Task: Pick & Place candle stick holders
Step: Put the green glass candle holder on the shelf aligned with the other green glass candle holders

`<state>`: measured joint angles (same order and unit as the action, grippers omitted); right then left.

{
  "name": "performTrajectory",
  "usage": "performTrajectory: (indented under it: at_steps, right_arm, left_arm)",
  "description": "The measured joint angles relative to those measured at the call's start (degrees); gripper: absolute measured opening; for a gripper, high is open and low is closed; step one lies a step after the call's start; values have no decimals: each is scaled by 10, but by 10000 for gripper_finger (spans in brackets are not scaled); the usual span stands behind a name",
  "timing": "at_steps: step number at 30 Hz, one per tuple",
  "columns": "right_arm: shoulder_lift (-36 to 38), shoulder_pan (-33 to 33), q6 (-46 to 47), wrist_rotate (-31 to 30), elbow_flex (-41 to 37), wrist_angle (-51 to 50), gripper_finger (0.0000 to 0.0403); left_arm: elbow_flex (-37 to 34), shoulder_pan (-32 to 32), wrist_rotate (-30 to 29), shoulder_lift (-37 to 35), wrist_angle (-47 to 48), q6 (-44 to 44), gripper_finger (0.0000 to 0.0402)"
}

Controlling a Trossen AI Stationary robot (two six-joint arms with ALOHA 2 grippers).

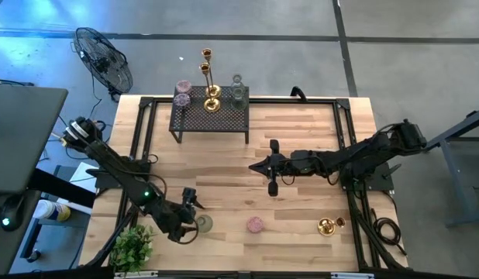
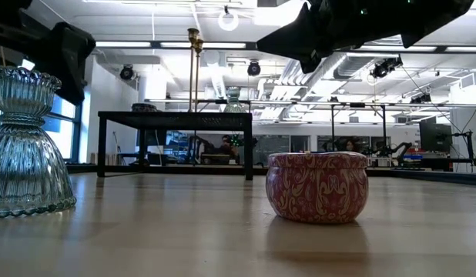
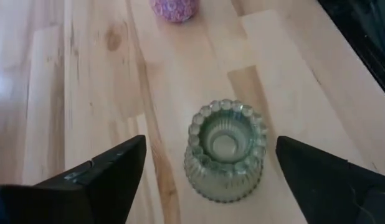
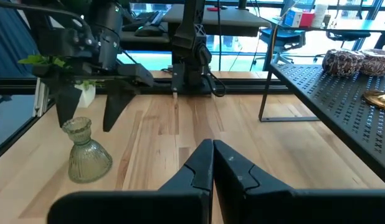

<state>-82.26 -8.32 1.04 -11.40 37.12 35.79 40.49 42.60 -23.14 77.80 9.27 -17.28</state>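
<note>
On the wooden surface (image 1: 301, 132) in the high view, the left end effector (image 1: 194, 211) hangs just beside a pale-green glass holder (image 1: 203, 224), while the right end effector (image 1: 272, 167) sits mid-surface. A black mesh rack (image 1: 210, 115) carries more holders. The low view alone shows the pink round holder (image 2: 317, 186) close up. The left wrist view shows the fingers (image 3: 108, 171) spread wide, clear of the glass holder. The right wrist view shows its fingers (image 4: 202, 163) pressed together, empty.
</note>
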Motion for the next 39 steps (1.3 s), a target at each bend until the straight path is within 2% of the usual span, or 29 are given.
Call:
performTrajectory:
  at_steps: [8,21,24,30,39]
  right_arm:
    - [0,0,0,0,0,0,0]
    - [0,0,-11,0,0,0,0]
    - [0,0,-11,0,0,0,0]
    - [0,0,-11,0,0,0,0]
    - [0,0,-11,0,0,0,0]
  left_arm:
    - [-16,-52,99,24,-65,43,289]
    - [-17,-55,133,23,-82,62,164]
    - [-18,-57,133,10,-78,82,164]
    - [-18,-103,137,-35,-67,107,167]
    - [-18,-243,139,-39,-81,142,177]
